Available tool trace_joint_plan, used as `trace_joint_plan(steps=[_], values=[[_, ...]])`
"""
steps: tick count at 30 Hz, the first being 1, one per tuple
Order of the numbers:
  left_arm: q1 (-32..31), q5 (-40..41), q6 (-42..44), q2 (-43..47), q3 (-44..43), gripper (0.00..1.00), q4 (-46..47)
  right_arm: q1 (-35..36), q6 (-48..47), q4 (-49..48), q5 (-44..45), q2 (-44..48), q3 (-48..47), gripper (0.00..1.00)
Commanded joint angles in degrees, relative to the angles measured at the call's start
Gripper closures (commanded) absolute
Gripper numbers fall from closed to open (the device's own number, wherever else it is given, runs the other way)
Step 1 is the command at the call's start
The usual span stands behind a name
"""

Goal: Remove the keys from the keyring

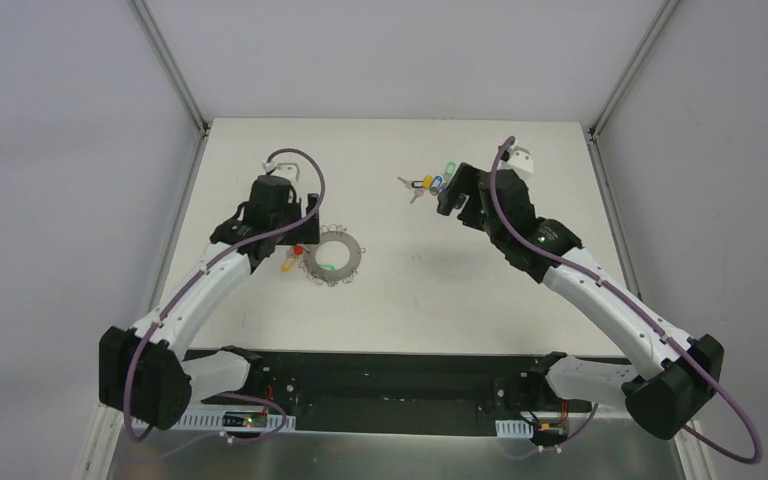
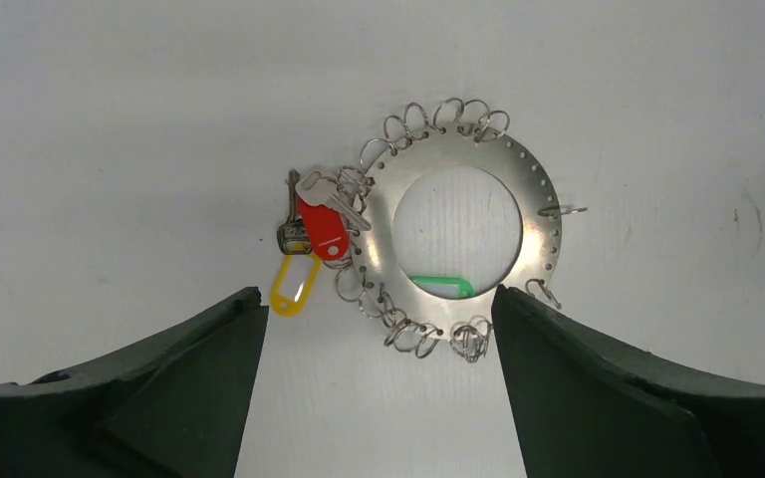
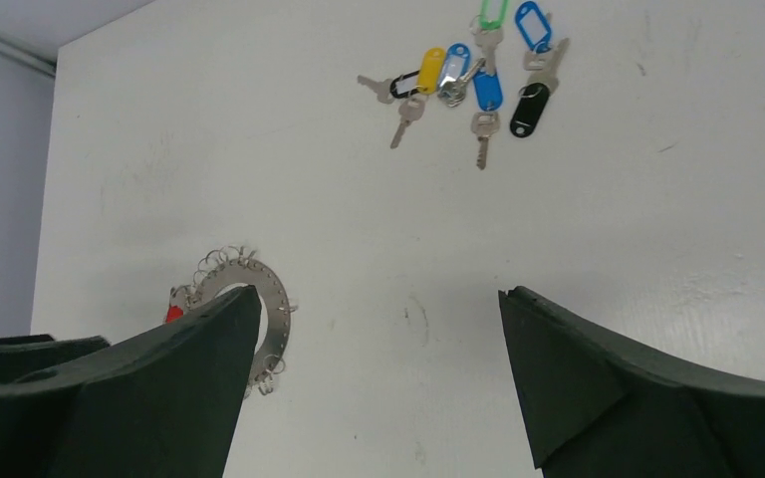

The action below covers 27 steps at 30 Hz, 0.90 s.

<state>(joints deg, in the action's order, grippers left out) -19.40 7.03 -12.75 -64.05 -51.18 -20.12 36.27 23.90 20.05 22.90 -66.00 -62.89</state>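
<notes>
The left gripper (image 2: 377,295) is hanging with its jaws wide apart, gripping nothing, above the far left edge of the keyring (image 2: 538,214). The keyring is lying flat on the table (image 1: 410,300), left of centre. The keys (image 2: 311,189) are resting against the wire loops on its left edge, the red tag (image 2: 324,229) farther and the yellow tag (image 2: 294,289) nearer. The right gripper (image 3: 379,294) is hovering far and right of centre, jaws also spread and empty, beside a loose bunch (image 3: 478,80) of tagged keys.

Bright, even light; soft shadows
</notes>
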Motion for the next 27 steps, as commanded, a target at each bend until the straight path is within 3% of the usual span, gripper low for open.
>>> trace_joint_plan(steps=[1,7,10,21,27], values=[[0.6,-1.6,-2.7,-7.9,-4.7,0.19,-0.3,3.5,1.6,-8.4,0.1,-2.2,-0.4,0.01],[2.5,-3.1,-5.8,-21.8,-11.7,0.51,-0.3,7.9,1.9,-13.9,1.5,-5.6,0.5,0.01],[2.9,-2.4,-5.1,-27.0,-14.0,0.58,-0.5,9.0,1.2,-13.0,1.9,-6.8,-0.8,0.01],[8.9,-11.1,-10.6,-30.9,-15.1,0.49,0.0,9.8,-0.5,-15.0,-0.9,-9.0,-0.6,0.01],[10.3,-10.8,-12.0,-26.4,-15.1,0.49,0.0,10.9,0.7,-8.1,-4.5,-22.7,-9.6,0.16]])
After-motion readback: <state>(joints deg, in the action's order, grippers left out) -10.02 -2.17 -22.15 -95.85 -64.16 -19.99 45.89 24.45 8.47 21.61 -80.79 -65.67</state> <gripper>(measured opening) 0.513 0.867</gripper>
